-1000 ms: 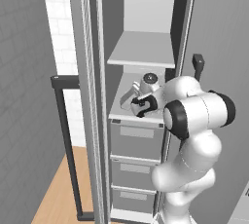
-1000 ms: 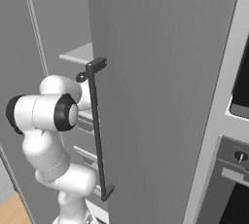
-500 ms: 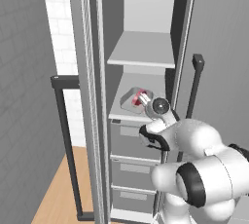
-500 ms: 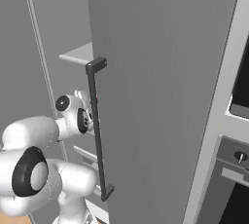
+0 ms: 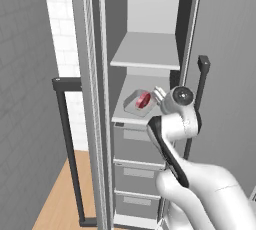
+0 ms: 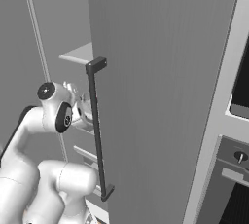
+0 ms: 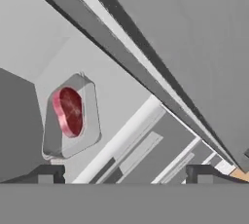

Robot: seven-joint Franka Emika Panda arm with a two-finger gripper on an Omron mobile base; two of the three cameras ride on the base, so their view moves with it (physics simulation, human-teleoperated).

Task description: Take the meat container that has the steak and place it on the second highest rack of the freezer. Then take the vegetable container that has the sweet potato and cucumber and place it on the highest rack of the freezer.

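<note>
Steak [image 5: 143, 100] lies in its grey meat container [image 5: 134, 105], and the container sits on the lower of the two light-grey shelves [image 5: 131, 115] inside the freezer [image 5: 145, 29]. In the hand view the red steak [image 7: 69, 111] rests tilted on its edge inside the tray [image 7: 92, 121], close to the front edge of that shelf [image 7: 116, 96]. The shelf above it [image 5: 146, 54] is a bare grey board. Under the tray's shelf are stacked grey drawers [image 5: 135, 146]. The white arm bends up in front of the drawers, and its tool [image 5: 159, 94] is just beside the tray, not touching it. The tool [image 7: 125, 172] is let go, with its two dark tips spread far apart and nothing between them. The long freezer door [image 6: 160, 82] stands open to the right, with its dark bar handle [image 6: 97, 130] near the arm.
</note>
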